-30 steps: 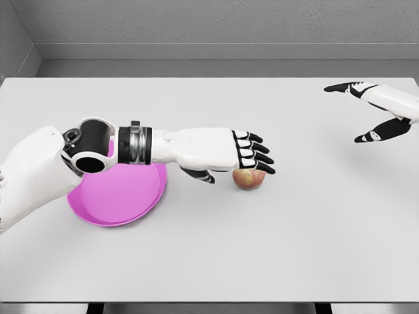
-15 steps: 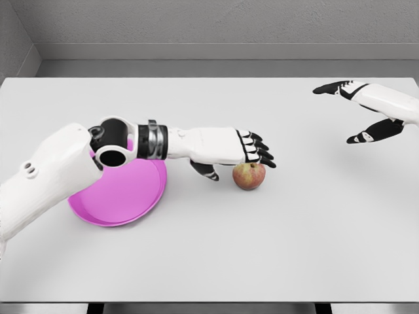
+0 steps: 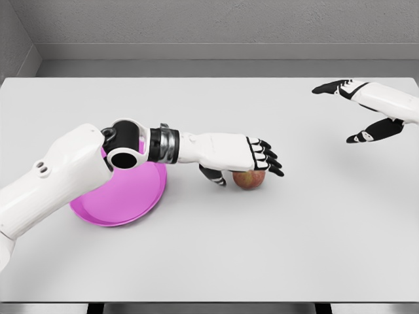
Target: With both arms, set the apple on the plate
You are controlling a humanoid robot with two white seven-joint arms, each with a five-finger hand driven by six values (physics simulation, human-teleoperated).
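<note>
No readable text, label or number shows anywhere (bare surfaces only).

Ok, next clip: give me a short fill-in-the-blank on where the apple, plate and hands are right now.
1. The apple lies on the ____, not on the plate.
2. The pink plate sits to the apple's ____ in the picture.
3. The ____ hand is over the apple.
4. The right hand hovers open, far from the apple, near the table's ____ edge.

Missing words: table; left; left; right

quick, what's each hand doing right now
Left hand: open, fingers spread over the apple, not gripping it.
Right hand: open, holding nothing, at the far right above the table.
</note>
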